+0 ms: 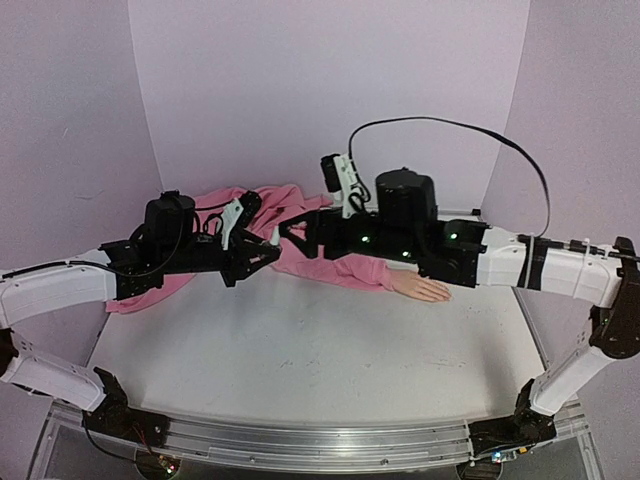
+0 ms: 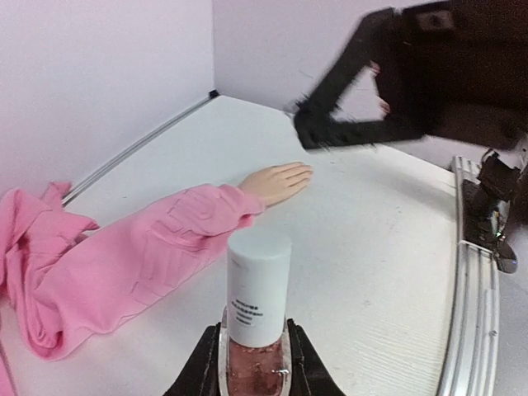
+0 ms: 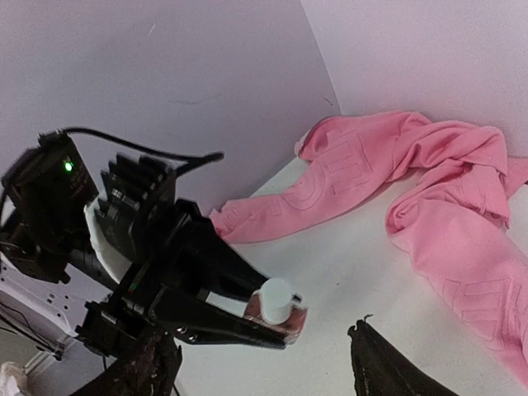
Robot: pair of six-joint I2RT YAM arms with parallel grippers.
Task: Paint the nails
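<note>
Here's the left gripper clamped tight on the pink polish bottle, upright, white cap on; right gripper spread wide, holding nothing, near that cap. Risk, I'd say: a crooked bite on the cap could twist the bottle in the left jaws or tip polish onto the pink sleeve; a nudged sleeve would drag the mannequin hand. It lies flat on the table, off to the right of the bottle; long axis along the sleeve, fingertips pointing to the robot's right; nails too small to see.
</note>
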